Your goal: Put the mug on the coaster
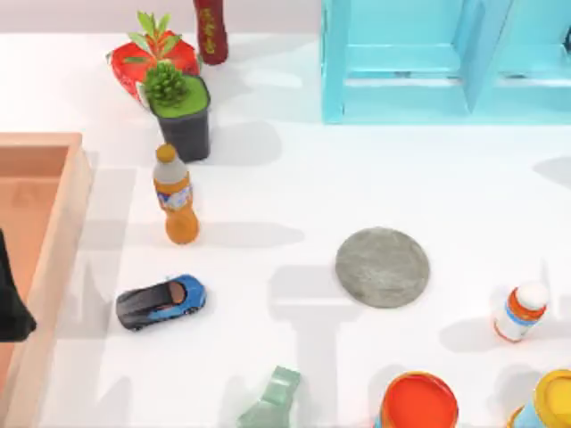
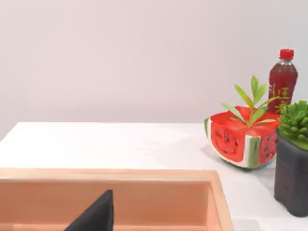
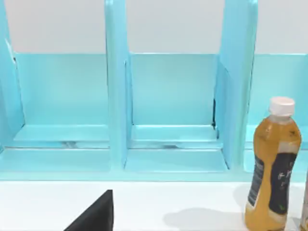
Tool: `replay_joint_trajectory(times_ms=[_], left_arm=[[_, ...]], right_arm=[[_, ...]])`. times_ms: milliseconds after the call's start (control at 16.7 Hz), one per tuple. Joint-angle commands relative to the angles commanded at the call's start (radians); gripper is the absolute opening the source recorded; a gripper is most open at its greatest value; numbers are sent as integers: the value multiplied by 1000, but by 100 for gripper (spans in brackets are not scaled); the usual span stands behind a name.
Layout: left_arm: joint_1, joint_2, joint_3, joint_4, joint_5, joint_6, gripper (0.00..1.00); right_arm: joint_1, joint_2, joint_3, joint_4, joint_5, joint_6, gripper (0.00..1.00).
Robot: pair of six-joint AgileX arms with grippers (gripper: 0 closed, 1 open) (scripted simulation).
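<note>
The mug [image 1: 273, 401] is a pale grey-green cup at the table's front edge, left of centre, partly cut off by the top view's lower border. The coaster [image 1: 382, 267], a flat mottled grey disc, lies on the white table right of centre, a fair way behind and to the right of the mug. My left arm [image 1: 11, 303] is a dark shape at the far left, over the wooden tray. A dark part of my left gripper [image 2: 95, 216] hangs above the tray's inside. A dark part of my right gripper [image 3: 95, 215] faces the blue shelf.
A wooden tray [image 1: 55, 259] fills the left edge. A blue toy car [image 1: 161, 303], an orange bottle [image 1: 176, 196], a potted plant [image 1: 183, 111], a watermelon-slice toy [image 1: 134, 67] and a red bottle [image 1: 211, 31] stand left. A blue shelf [image 1: 446, 62] is back right. A white-capped bottle [image 1: 519, 312], an orange-topped container [image 1: 419, 403] and a yellow-topped container [image 1: 549, 401] are front right.
</note>
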Motion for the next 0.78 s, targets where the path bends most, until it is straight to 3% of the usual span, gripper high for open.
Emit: replay_joint_trajectory(times_ms=[240, 420, 600, 780], left_arm=[[0, 0, 0, 0, 0, 0, 100], [0, 0, 0, 0, 0, 0, 100], [0, 0, 0, 0, 0, 0, 100], [0, 0, 0, 0, 0, 0, 100]], right_arm=[[-13, 31, 28, -27, 2, -28, 100], [-67, 155, 145, -136, 14, -149, 100], [-146, 354, 347, -302, 31, -366, 100], [-229, 607, 592, -487, 44, -679, 100]])
